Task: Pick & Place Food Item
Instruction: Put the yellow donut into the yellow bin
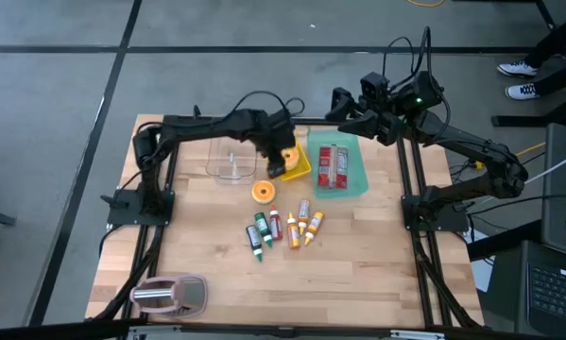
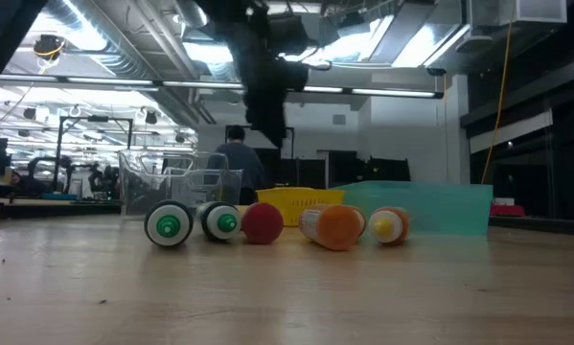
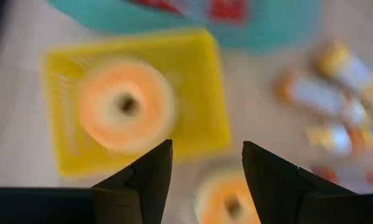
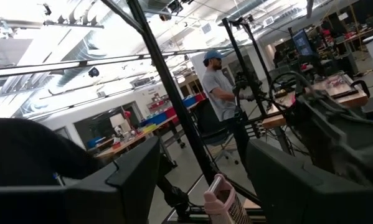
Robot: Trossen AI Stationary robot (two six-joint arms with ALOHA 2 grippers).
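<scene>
An orange ring-shaped donut [image 3: 125, 106] lies flat in a small yellow basket [image 3: 198, 81], which stands on the wooden table next to a teal tray [image 1: 356, 179]. A second orange donut [image 1: 263, 192] lies on the table just in front of the basket. My left gripper [image 3: 206, 146] hovers open above the basket's near edge, pointing steeply down, with nothing between its fingers. My right gripper [image 4: 202, 146] is raised high at the table's far right [image 1: 341, 100], open, and faces out into the room.
Red packets [image 1: 334, 166] lie in the teal tray. A clear plastic container [image 1: 231, 162] stands left of the basket. Several small bottles [image 1: 283, 227] lie in a row mid-table. A grey and pink object [image 1: 169, 295] sits at the near left corner.
</scene>
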